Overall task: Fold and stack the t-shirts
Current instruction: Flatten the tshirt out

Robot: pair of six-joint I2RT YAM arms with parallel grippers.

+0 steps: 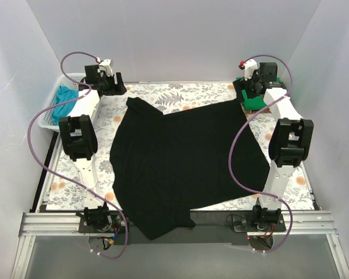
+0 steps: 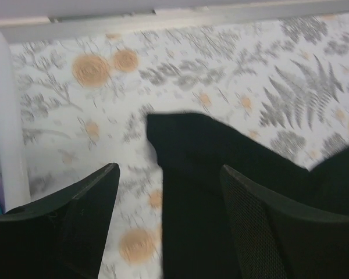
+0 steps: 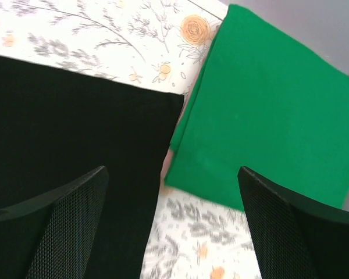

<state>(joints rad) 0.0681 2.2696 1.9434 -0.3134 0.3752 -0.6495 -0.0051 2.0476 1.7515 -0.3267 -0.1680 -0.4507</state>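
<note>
The large black t-shirt [image 1: 186,157] lies spread flat across the flowered table, its lower edge hanging over the near rail. My left gripper [image 1: 109,86] hovers at the back left over the shirt's far corner [image 2: 221,174]. Its jaws [image 2: 168,168] stand open, nothing between them. My right gripper [image 1: 251,87] hovers at the back right, open [image 3: 171,170], above the black shirt's other far corner [image 3: 75,116] and the folded bright green t-shirt [image 3: 267,116] [image 1: 255,103]. A crumpled teal blue t-shirt [image 1: 63,100] sits in the basket.
A white mesh basket [image 1: 49,119] stands on the table's back left edge. The flowered tablecloth [image 1: 180,93] shows along the back and both sides. Grey walls close in the left, right and back. Purple cables loop beside both arms.
</note>
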